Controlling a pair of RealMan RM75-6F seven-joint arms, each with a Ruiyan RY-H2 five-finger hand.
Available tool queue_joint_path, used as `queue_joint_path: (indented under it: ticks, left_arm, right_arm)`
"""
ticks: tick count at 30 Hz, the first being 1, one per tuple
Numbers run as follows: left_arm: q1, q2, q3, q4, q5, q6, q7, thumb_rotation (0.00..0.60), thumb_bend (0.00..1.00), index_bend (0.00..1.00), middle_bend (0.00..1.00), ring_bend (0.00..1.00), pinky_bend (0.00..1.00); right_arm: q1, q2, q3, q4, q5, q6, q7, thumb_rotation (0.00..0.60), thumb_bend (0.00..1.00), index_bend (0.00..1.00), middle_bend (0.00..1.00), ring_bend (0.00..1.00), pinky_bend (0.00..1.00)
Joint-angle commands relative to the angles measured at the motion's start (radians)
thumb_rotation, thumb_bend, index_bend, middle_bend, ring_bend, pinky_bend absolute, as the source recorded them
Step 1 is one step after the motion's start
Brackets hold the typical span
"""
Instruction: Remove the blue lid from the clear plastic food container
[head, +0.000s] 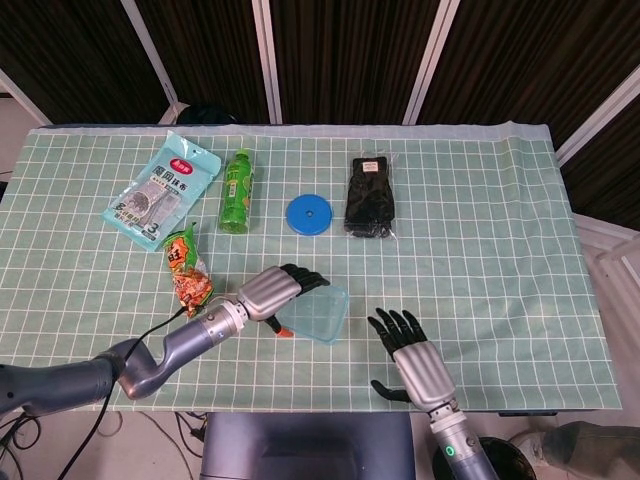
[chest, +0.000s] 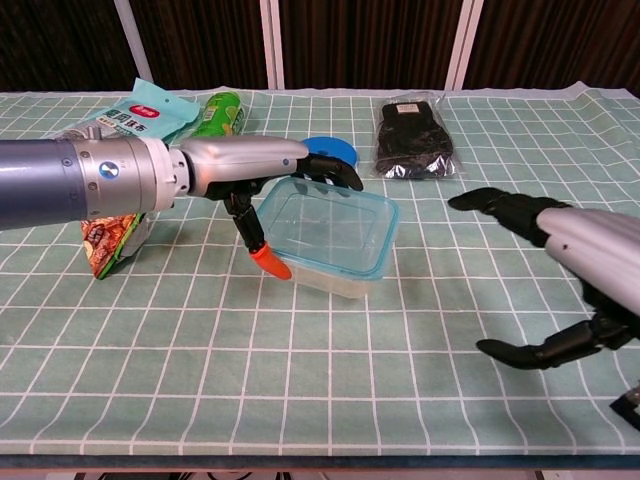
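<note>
The clear plastic food container (head: 315, 314) (chest: 330, 235) sits near the table's front edge with its translucent blue lid (chest: 322, 220) on top. My left hand (head: 272, 292) (chest: 262, 170) grips it, fingers (chest: 335, 172) over the far edge and the orange-tipped thumb (chest: 268, 260) against the near left corner. My right hand (head: 408, 350) (chest: 560, 250) hovers open to the right of the container, fingers spread and pointing toward it, a clear gap between them.
Behind the container lie a round blue disc (head: 309, 214) (chest: 332, 150), a green bottle (head: 236, 190) (chest: 222, 112), a black glove packet (head: 370, 196) (chest: 415, 140), a teal pouch (head: 163, 190) and a snack packet (head: 187, 270) (chest: 108, 238).
</note>
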Motion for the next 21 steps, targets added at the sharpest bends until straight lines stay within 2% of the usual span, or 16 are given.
queue_joint_path:
  ticks: [1,7,21]
  left_arm:
    - [-0.007,-0.006,0.0,0.002,-0.002,-0.003,-0.011,0.6,0.17,0.32,0.33,0.33,0.44]
    - [-0.015,-0.013,0.004,-0.011,-0.007,-0.01,-0.02,0.6,0.17,0.32,0.33,0.33,0.44]
    - [-0.04,-0.052,-0.002,-0.007,-0.045,-0.041,0.013,0.6,0.17,0.32,0.33,0.34,0.44]
  right_arm:
    - [0.005,-0.083,0.01,0.06,0.024,0.003,-0.026,0.6,0.32,0.0,0.0,0.0,0.0]
    - [0.014,-0.166,0.038,0.126,0.033,0.023,-0.035,0.6,0.32,0.0,0.0,0.0,0.0]
    - [0.034,-0.218,0.078,0.136,0.072,0.032,-0.033,0.6,0.32,0.0,0.0,0.0,0.0]
